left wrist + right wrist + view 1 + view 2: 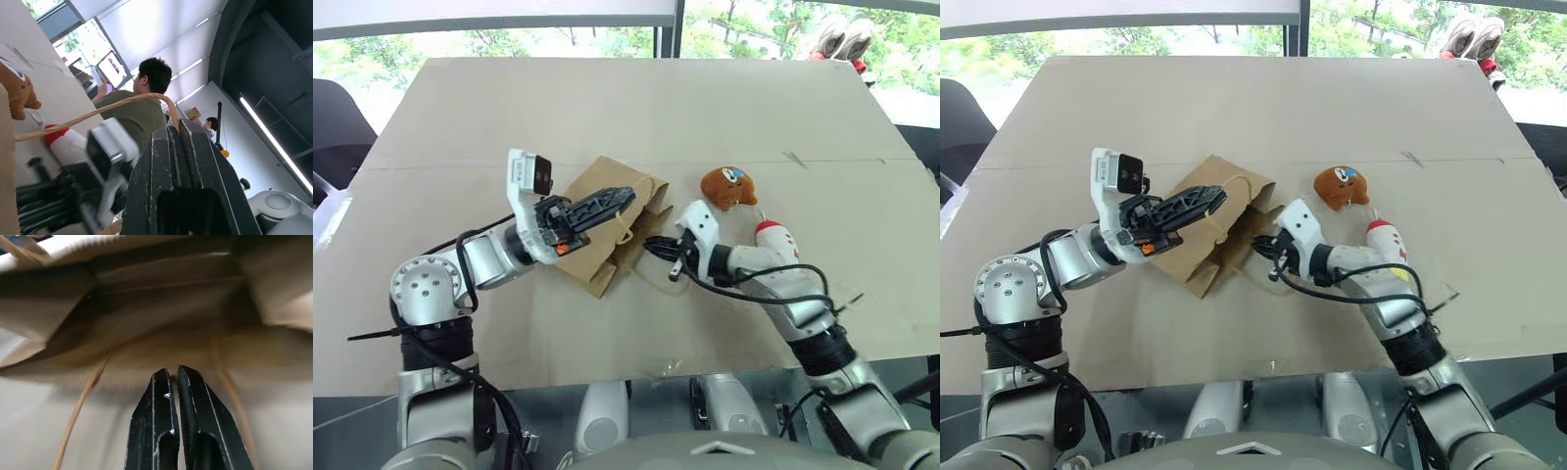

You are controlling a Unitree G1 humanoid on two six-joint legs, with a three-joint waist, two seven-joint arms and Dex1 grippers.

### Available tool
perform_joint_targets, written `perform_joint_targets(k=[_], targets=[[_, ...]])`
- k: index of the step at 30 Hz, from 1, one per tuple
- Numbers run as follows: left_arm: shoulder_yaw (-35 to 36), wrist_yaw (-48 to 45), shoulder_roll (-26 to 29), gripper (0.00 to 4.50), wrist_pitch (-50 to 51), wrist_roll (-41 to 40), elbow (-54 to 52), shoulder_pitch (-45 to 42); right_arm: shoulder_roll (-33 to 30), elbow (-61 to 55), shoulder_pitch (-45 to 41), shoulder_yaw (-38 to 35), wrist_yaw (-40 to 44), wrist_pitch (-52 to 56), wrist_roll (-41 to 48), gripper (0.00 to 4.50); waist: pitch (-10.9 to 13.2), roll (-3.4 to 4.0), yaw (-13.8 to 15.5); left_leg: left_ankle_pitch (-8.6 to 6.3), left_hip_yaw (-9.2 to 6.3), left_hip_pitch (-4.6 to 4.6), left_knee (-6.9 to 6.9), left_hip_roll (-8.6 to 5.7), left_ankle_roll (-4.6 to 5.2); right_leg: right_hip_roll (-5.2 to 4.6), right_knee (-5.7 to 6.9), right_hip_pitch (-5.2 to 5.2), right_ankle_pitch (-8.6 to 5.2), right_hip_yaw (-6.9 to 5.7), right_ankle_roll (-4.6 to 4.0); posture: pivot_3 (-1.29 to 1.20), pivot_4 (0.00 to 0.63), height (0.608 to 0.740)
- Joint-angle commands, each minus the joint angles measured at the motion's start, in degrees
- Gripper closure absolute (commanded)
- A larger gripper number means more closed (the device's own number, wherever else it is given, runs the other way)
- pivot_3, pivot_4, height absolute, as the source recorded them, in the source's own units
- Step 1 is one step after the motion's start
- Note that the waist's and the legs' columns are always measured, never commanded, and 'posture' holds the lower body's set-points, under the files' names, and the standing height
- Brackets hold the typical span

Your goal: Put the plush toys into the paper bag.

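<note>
My left tool (625,196) pinches a twisted-paper handle (98,111) of the creased kraft paper bag (607,257); my right tool (651,245) is clenched empty at its mouth.

Brown kraft paper bag (607,240) lies flat at centre of the tan cardboard-covered table (607,117). Left gripper (625,196), fingers together, sits over the bag's top. Right gripper (651,246), fingers together, at the bag's mouth. Round orange-brown plush toy (727,186) at 3 o'clock of the bag; white plush toy with red top (770,235) beside the right forearm.
</note>
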Motion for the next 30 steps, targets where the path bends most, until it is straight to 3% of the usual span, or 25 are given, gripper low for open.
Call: perform_joint_targets(k=[1, 6, 13, 18, 20, 25, 28, 30], targets=[[1.3, 1.3, 0.1, 4.50, -2.7, -3.9, -2.0, -1.2, 3.6, 7.5, -2.5, 2.4, 0.5, -5.7, -4.0, 4.47, 0.0, 0.01, 0.0, 0.00, -0.01, 0.01, -0.01, 0.00, 0.00, 0.01, 0.00, 0.00, 0.00, 0.00, 0.00, 0.00, 0.150, 0.740], [4.3, 6.3, 0.8, 4.50, -7.5, -9.4, -0.7, -3.8, 4.4, 13.5, -1.2, 4.8, 0.9, -8.4, -9.2, 4.47, 0.0, -0.01, 0.2, -0.01, -0.05, -0.03, -0.02, 0.00, -0.01, 0.00, -0.01, 0.00, 0.00, -0.03, 0.00, 0.00, 0.150, 0.740], [7.2, 11.2, 1.8, 4.50, -12.2, -13.3, 1.3, -6.9, 2.6, 11.3, 1.0, 3.4, 1.1, -9.5, -11.3, 4.47, 0.0, 0.00, 0.3, 0.00, -0.05, 0.09, 0.00, -0.01, -0.03, 0.00, -0.02, 0.11, 0.00, -0.02, 0.00, 0.00, 0.150, 0.740], [6.1, 8.6, 1.9, 4.50, -11.2, -9.6, -0.3, -3.7, -0.5, -2.1, 2.7, -2.3, 1.3, -2.8, -6.3, 4.47, 0.0, 0.04, 0.5, 0.00, -0.05, 0.02, 0.00, -0.03, -0.03, -0.02, -0.05, 0.09, 0.00, -0.03, 0.00, 0.00, 0.150, 0.740], [5.5, 7.9, 1.6, 4.50, -11.3, -8.9, -1.0, -3.2, -2.0, -8.8, 3.8, -4.2, 1.6, 0.3, -4.0, 3.73, 0.0, 0.04, 0.5, 0.00, -0.05, -0.04, 0.00, -0.03, -0.03, -0.02, -0.05, 0.03, 0.00, -0.03, 0.00, 0.00, 0.150, 0.740], [4.0, 7.6, 0.5, 4.50, -11.8, -8.3, -1.6, -3.3, -6.9, -30.8, 8.5, -12.1, -2.7, 11.5, 0.3, 1.23, 0.0, 0.06, 0.3, 0.00, -0.05, -0.05, -0.05, -0.01, -0.04, -0.01, -0.06, -0.02, -0.01, -0.03, -0.01, 0.00, 0.150, 0.740], [3.1, 6.2, 0.4, 4.50, -11.7, -6.7, -1.4, -3.7, -10.0, -45.0, 12.1, -20.2, -8.5, 22.8, 1.5, 0.34, 0.0, 0.06, 0.7, 0.00, -0.05, -0.09, -0.18, -0.02, -0.04, -0.02, -0.20, -0.03, -0.01, -0.04, -0.01, 0.00, 0.150, 0.740], [2.8, 5.5, 0.4, 4.50, -11.8, -6.0, -0.8, -4.1, -13.1, -51.7, 13.1, -24.0, -12.1, 30.4, -0.2, 0.34, 0.0, 0.08, 0.8, 0.00, -0.04, -0.12, -0.23, -0.04, -0.04, -0.06, -0.36, -0.03, 0.00, -0.05, -0.01, 0.00, 0.150, 0.740]])
